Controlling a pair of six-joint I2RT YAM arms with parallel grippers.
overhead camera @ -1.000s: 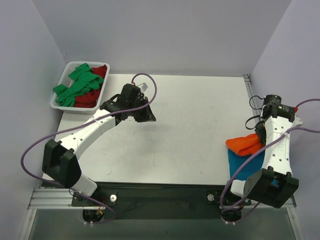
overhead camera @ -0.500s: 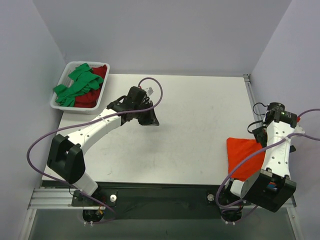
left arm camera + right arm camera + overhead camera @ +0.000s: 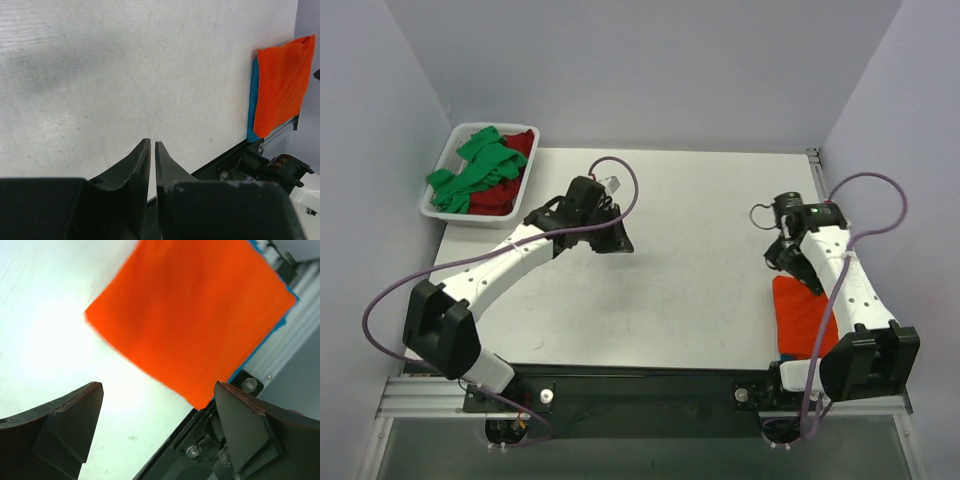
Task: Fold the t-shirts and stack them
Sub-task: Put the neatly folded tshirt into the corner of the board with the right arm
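Observation:
A folded orange t-shirt (image 3: 803, 312) (image 3: 195, 310) (image 3: 282, 85) lies flat at the table's near right edge, on top of a teal t-shirt (image 3: 251, 95) of which only an edge shows. My right gripper (image 3: 782, 250) (image 3: 157, 385) hovers just left of and beyond the orange shirt, open wide and empty. My left gripper (image 3: 610, 235) (image 3: 152, 142) hangs over bare table left of centre, its fingers nearly together with a thin slit and nothing between them. A green t-shirt (image 3: 475, 170) and a dark red t-shirt (image 3: 500, 195) lie crumpled in the tray.
The white tray (image 3: 460, 218) stands at the far left corner of the table. Purple cables loop off both arms. Walls close in on the left, right and back. The table's front edge and a metal rail run right beside the stacked shirts.
My right gripper opened and let go of the orange t-shirt, which now lies flat on the teal one. The right arm then swung left off it. The left arm barely shifted.

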